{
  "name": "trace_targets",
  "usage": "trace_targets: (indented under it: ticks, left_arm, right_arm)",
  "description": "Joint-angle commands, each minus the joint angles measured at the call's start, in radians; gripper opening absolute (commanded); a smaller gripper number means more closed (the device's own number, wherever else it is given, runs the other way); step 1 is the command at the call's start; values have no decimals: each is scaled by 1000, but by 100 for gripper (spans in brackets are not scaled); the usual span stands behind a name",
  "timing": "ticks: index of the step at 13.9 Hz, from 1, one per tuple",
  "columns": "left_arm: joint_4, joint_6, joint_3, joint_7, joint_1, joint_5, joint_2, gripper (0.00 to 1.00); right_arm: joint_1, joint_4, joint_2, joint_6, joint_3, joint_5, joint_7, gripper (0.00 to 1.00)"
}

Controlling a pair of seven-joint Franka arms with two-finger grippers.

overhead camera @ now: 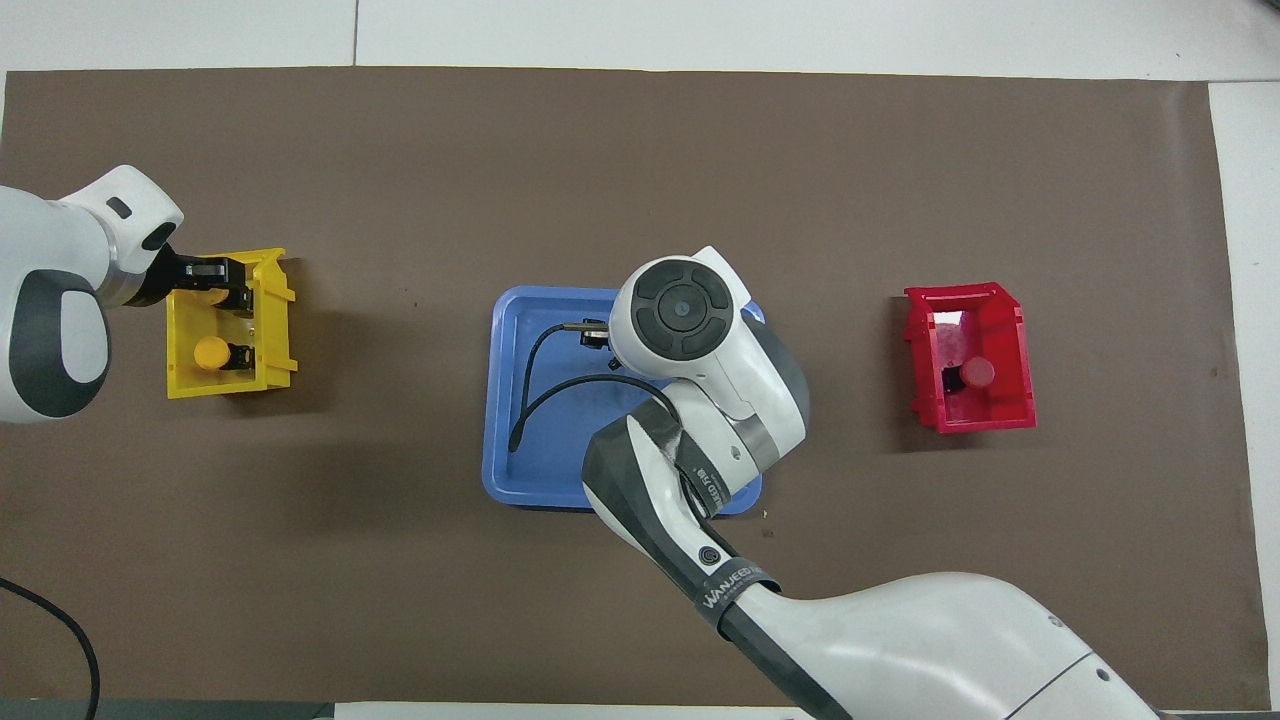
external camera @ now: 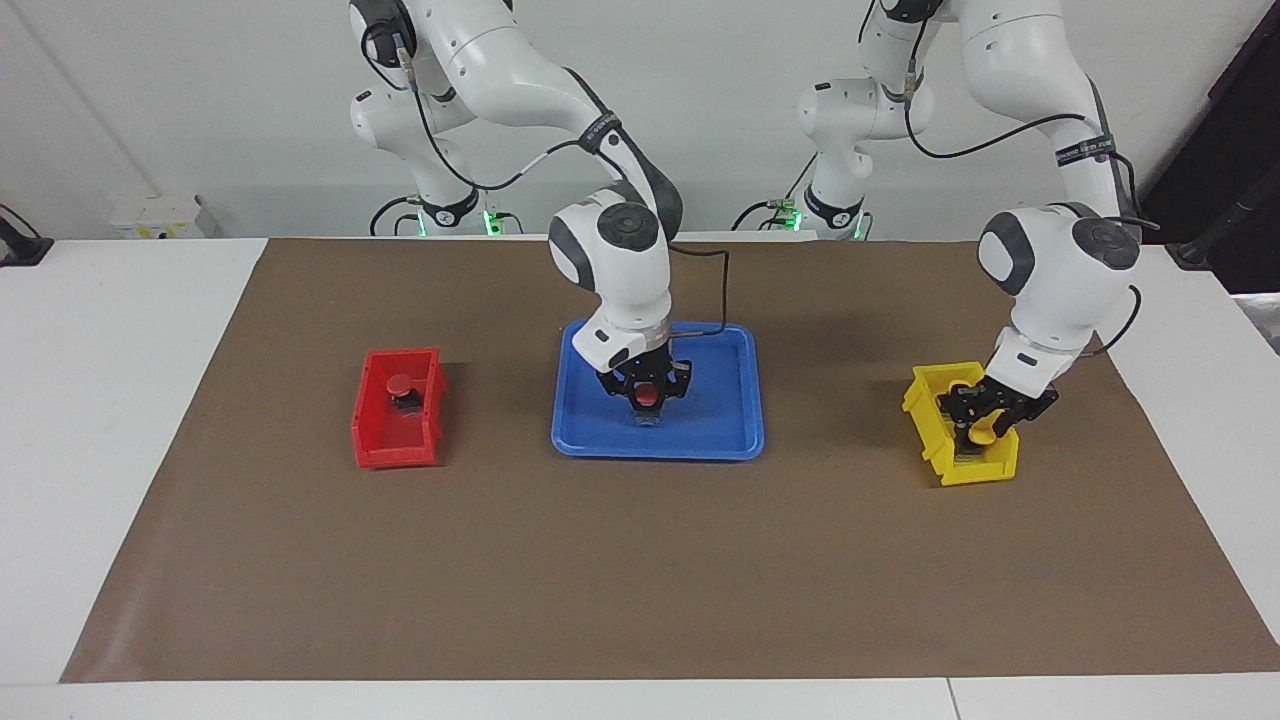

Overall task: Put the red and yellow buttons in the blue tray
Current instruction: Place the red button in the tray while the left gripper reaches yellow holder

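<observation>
Two arms sort buttons toward the blue tray (external camera: 745, 395).

Right gripper (external camera: 648, 398) pinches a red button (external camera: 648, 396) over the tray, cap facing outward; left gripper (external camera: 985, 420) reaches for a yellow button (external camera: 981, 433) inside the yellow bin (external camera: 925, 420).

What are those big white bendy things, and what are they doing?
They are two robot arms with pinching grippers at a table. One picture looks at them from across the table; the other looks down from above them. The right gripper holds a red button low over the blue tray. The other red button sits in the red bin. The left gripper is down in the yellow bin at one yellow button; a second yellow button sits beside it.
</observation>
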Motion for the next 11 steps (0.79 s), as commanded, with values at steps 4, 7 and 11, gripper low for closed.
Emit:
trace_targets:
  ticks: [4,7,11]
  left_arm:
    - [-11,36,3,-17,6,12,10,61]
    - [-12,42,3,-17,8,12,11,61]
    - [-17,53,3,-17,19,12,16,61]
  right_arm:
    - [1,-47,-9,56,-3,-20,24,75]
    - [-5,19,-17,-6,-10,-32,14,92]
    - [-156,84,-132,-220,-19,-75,-185,92]
